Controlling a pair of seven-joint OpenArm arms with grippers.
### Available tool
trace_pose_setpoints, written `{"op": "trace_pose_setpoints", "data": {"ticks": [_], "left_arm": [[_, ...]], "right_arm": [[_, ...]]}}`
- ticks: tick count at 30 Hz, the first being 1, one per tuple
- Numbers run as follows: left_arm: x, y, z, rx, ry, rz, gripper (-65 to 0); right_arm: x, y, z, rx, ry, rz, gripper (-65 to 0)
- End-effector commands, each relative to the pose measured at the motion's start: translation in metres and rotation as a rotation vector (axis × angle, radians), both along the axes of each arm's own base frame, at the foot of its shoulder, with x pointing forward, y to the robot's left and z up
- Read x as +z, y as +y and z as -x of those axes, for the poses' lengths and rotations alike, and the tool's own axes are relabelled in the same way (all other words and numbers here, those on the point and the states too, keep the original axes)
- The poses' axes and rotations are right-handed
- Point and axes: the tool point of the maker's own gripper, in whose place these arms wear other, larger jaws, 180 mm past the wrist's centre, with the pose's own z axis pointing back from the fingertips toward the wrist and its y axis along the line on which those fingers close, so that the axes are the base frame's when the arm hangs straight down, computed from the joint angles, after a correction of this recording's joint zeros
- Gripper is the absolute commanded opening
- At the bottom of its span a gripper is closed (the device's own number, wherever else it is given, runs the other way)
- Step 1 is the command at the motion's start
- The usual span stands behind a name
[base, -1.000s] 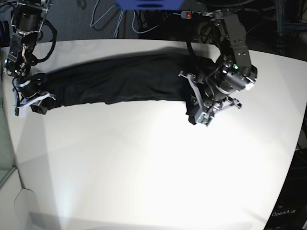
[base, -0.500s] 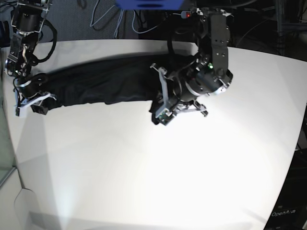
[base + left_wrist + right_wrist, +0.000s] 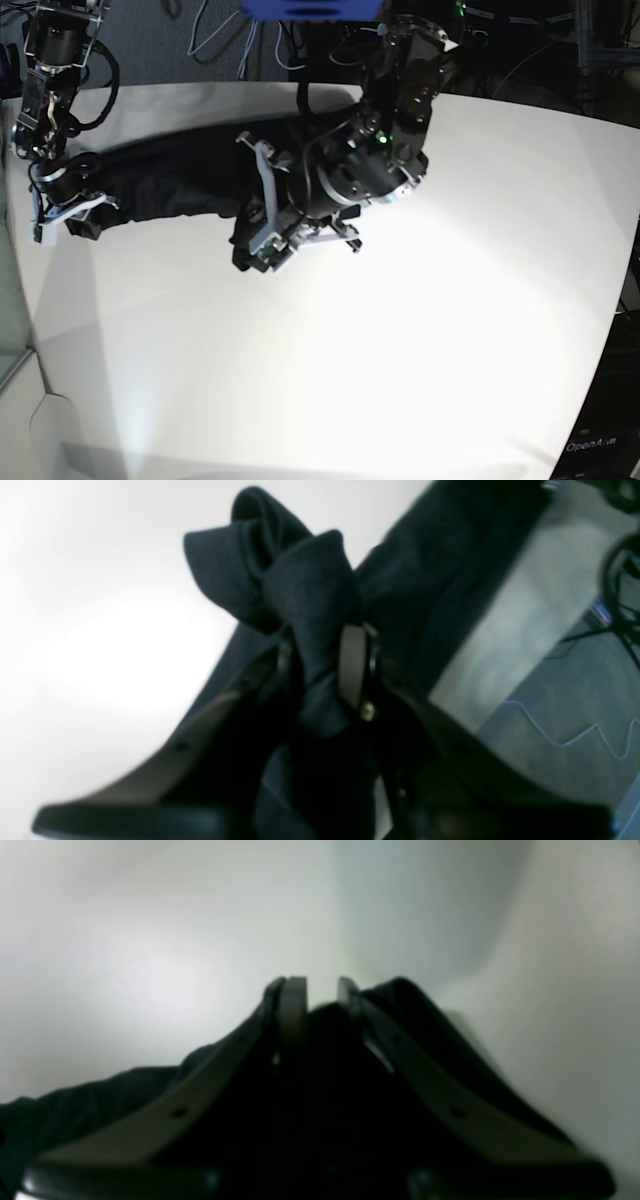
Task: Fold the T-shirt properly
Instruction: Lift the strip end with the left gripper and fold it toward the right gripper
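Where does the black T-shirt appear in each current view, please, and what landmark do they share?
Left wrist: T-shirt from top right to bottom centre.
Right wrist: along the bottom.
Base: upper left to upper centre.
Shared landmark: the white tabletop.

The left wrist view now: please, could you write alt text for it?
Black fabric of the T-shirt is pinched between the fingertips of the left gripper, bunching up beyond them; more of it stretches across a white tabletop.
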Motion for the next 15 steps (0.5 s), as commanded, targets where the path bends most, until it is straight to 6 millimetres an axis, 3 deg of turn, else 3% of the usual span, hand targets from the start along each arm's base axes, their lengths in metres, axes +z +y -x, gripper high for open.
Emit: {"op": "trace_pose_setpoints", "data": {"ticks": [1,10,15], "left_arm": [[0.014,-0.007,-0.006,0.008,-0.035,0.050,-65.0],[-0.015,-0.021,0.004,-0.004,0.061,0.036,-65.0],[-0.014,-0.028,0.007,-0.026,0.055,0.041,-65.0]], "right_arm": [[-0.048,0.017,0.046,0.075,0.270,0.010,-55.9],[-0.048,0.017,0.046,0.075,0.270,0.010,-55.9],[-0.048,0.017,0.046,0.075,0.270,0.010,-55.9]]}}
